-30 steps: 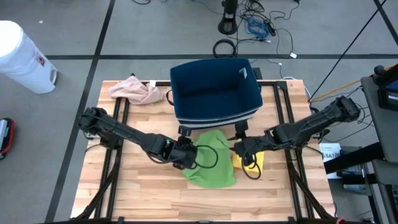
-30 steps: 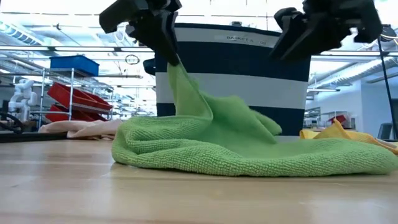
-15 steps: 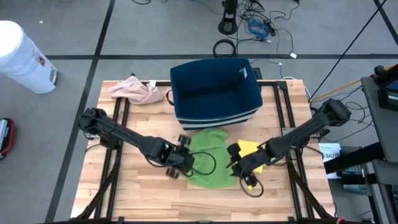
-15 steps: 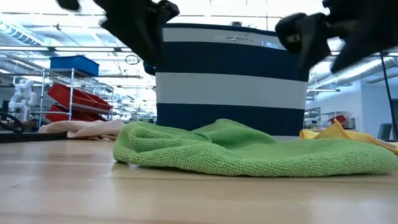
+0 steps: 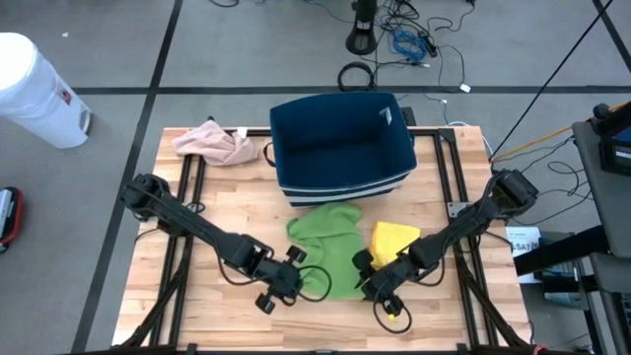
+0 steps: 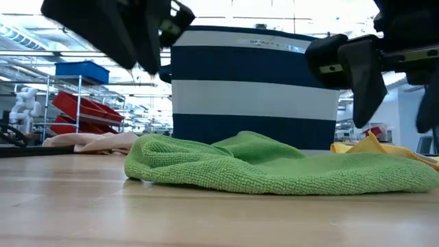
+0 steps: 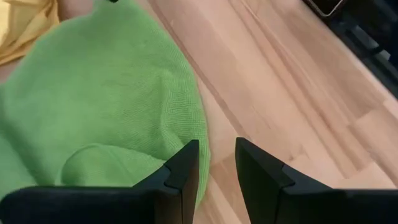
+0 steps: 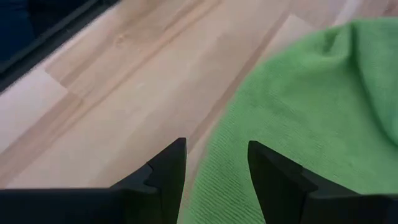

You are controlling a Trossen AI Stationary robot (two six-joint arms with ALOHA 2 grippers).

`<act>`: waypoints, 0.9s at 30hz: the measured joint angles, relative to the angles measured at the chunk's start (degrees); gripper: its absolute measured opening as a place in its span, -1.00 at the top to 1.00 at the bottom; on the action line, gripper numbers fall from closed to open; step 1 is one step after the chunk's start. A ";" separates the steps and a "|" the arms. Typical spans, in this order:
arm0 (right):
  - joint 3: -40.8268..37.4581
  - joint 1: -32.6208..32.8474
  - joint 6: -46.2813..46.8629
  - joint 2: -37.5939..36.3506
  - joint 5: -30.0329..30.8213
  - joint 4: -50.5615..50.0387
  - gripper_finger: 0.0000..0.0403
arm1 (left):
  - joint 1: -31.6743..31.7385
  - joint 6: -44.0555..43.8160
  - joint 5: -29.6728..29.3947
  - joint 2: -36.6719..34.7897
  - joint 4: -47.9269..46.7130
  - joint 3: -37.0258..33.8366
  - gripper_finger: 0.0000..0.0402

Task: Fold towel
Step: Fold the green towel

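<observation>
The left gripper has let go and both have pulled back toward the near edge of the table since a second ago, when the left one held a corner of the green towel lifted in front of the basket; the cloth now lies slack on the wooden table.

From above, the left gripper sits at the towel's near-left edge and the right gripper at its near-right edge, each arm reaching in from its own side. This view alone shows the whole layout: the towel bunched just in front of the navy basket, a yellow cloth touching its right side, and a pink cloth at the far left corner, well apart.

At table height, the towel reads as a low rumpled mound, with both grippers hanging above it and clear of the fabric, something the overhead picture cannot settle. A striped band on the basket shows best here.

In the left wrist view, the left gripper has its fingers parted by a narrow gap with nothing between them, poised over the towel's curved edge. By the right wrist view, the right gripper stands somewhat wider, also empty, over the towel's border and bare wood.
</observation>
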 joint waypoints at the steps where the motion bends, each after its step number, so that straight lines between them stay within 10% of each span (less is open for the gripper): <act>1: 0.00 0.17 0.32 0.33 -0.23 0.42 0.21 | -0.11 -0.37 0.03 0.00 1.75 -1.14 0.45; 27: 0.11 -1.41 4.90 6.92 3.12 -0.58 0.21 | 2.62 2.23 1.21 2.00 20.48 -15.72 0.45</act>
